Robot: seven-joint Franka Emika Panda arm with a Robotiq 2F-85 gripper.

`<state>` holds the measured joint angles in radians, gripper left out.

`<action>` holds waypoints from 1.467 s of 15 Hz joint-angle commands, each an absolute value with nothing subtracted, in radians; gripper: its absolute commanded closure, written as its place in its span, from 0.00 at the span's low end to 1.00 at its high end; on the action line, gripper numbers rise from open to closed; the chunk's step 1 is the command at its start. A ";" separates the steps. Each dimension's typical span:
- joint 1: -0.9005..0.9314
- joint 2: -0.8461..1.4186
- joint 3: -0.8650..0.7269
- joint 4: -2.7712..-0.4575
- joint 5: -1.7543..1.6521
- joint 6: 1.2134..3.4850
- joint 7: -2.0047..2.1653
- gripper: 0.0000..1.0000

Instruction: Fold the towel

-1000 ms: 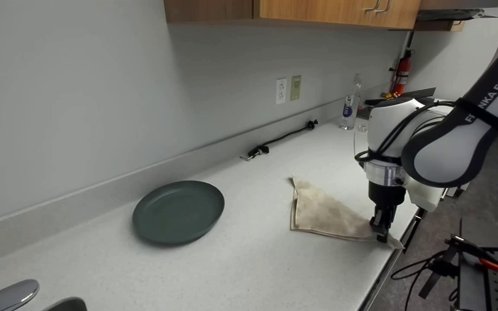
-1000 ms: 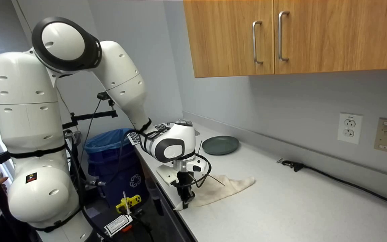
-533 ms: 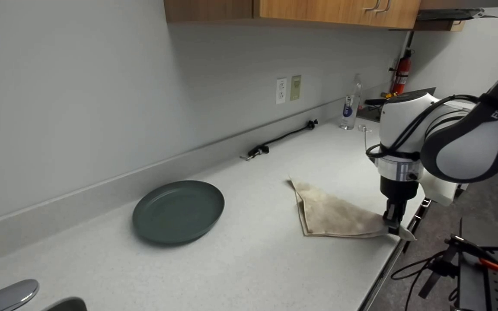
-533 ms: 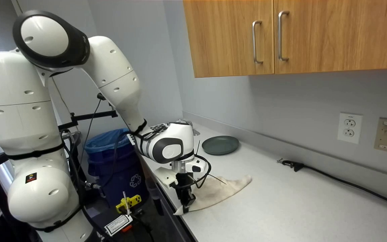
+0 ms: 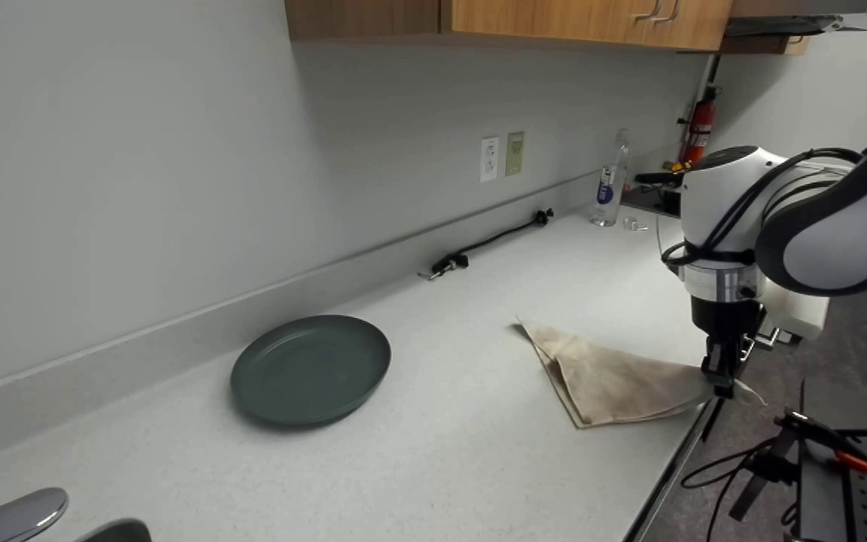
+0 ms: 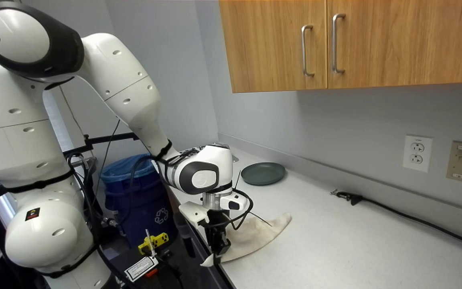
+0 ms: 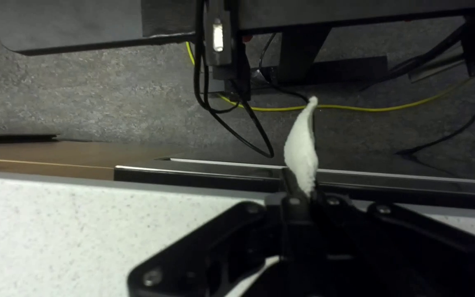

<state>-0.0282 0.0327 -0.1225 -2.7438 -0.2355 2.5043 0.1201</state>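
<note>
My black two-finger gripper (image 5: 722,387) pinches one corner of the beige cloth towel (image 5: 622,385) just past the edge of the white speckled tabletop (image 5: 441,452), where most of it lies. I'd call this pulling; next, carry that corner inward, folding.

The towel (image 5: 625,385) is matt, soft-looking cloth, its tip faintly fuzzy in the wrist view. The gripper (image 5: 719,380) on the towel looks matt, with shinier metal screws (image 7: 153,277). Under the towel, the counter (image 5: 418,470) is smooth and finely speckled. Well apart from the towel, the plate (image 5: 311,369) has a smooth, matt face (ceramic or plastic, I cannot tell). Higher than the towel, the cupboards (image 6: 271,52) show wood grain and metal handles (image 6: 334,44); far from the towel, the tap (image 5: 16,514) is glossy metal.
</note>
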 commanded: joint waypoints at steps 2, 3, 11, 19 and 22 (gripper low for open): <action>-0.074 -0.044 -0.130 -2.767 -0.298 2.402 0.122 0.99; -0.077 -0.052 -0.127 -2.754 -0.295 2.369 0.117 0.99; -0.070 -0.204 -0.082 -2.735 -0.264 2.196 0.101 0.99; -0.058 -0.112 -0.013 -2.602 -0.289 2.280 0.161 0.99; -0.058 -0.051 -0.004 -2.553 -0.291 2.319 0.192 0.99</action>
